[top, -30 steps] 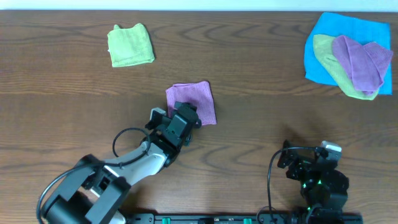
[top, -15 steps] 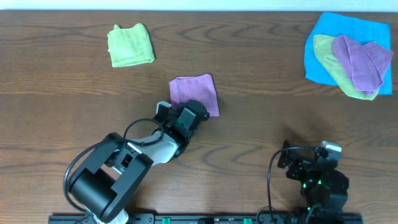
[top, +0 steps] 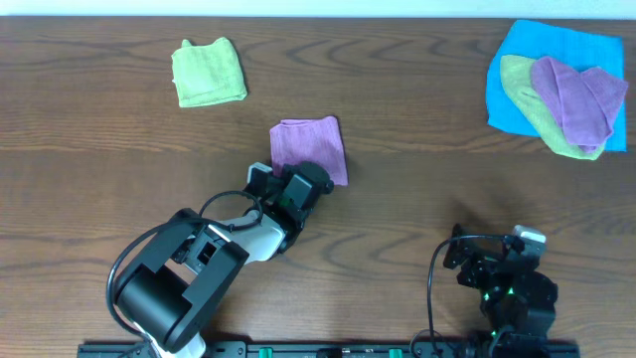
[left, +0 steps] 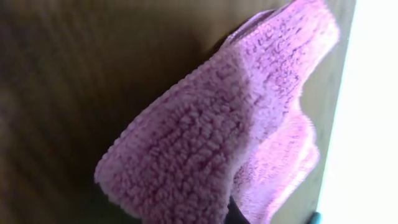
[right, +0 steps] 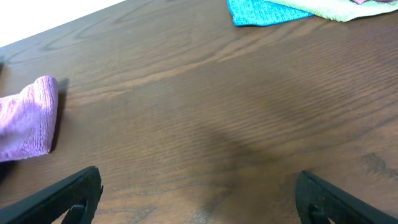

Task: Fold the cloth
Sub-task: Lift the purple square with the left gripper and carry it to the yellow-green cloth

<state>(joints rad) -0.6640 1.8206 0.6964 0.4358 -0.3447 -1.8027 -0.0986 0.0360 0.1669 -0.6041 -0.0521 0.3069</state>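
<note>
The lilac cloth (top: 308, 142) lies near the middle of the table. Its near edge is bunched up under my left gripper (top: 298, 185), which is shut on that edge. In the left wrist view the fuzzy cloth (left: 217, 137) fills the middle of the frame, lifted in a fold, and hides the fingers. My right gripper (top: 494, 270) rests at the near right of the table, well away from the cloth. It is open over bare wood (right: 199, 193), and the cloth (right: 28, 118) shows at its far left.
A folded lime-green cloth (top: 209, 72) lies at the back left. At the back right a bright blue cloth (top: 512, 70) carries a lime-green cloth (top: 532, 109) and another purple cloth (top: 576, 99). The blue cloth's corner (right: 267, 11) shows in the right wrist view.
My left gripper has shut on the cloth's near edge, and its arm has swung round. The cloth has shifted slightly away and bunched at that edge. The right arm has not moved.
</note>
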